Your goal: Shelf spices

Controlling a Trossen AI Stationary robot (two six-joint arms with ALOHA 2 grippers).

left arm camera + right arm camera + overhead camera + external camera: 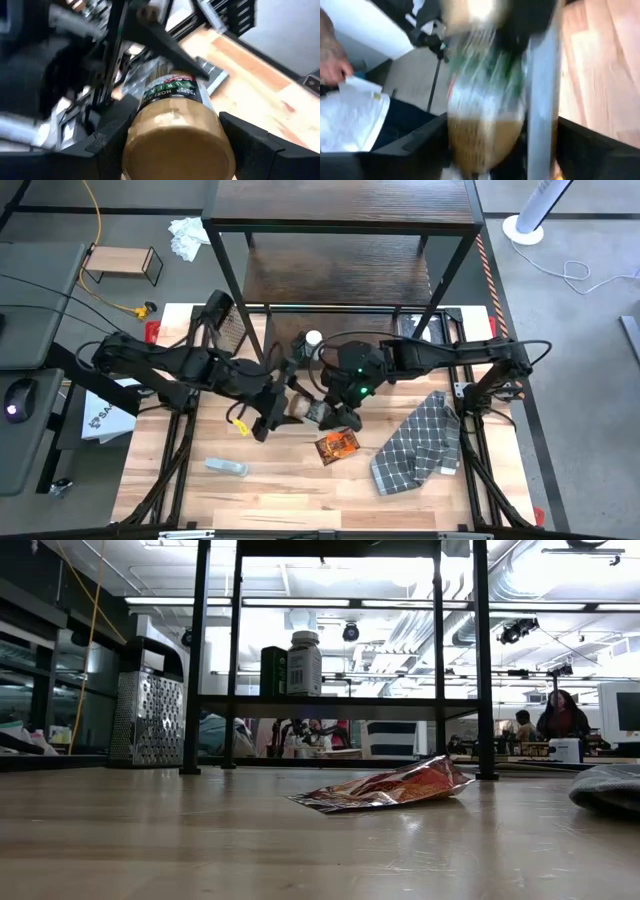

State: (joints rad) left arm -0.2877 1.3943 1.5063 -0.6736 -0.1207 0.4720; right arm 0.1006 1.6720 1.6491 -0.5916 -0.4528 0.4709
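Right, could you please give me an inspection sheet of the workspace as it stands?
Surface: light-wood table, no spills seen.
Job's things: white-capped jar and dark jar on the shelf; tan-lidded jar held mid-table; reddish-brown packet lying flat on the table.
Clutter: box grater, checked cloth, clear flat plastic object.
Grippers: left gripper, jaws shut on the tan-lidded jar; right gripper close against it.
Cables: yellow cable on the floor.
Surroundings: small wooden stand; person's hand beyond the table.
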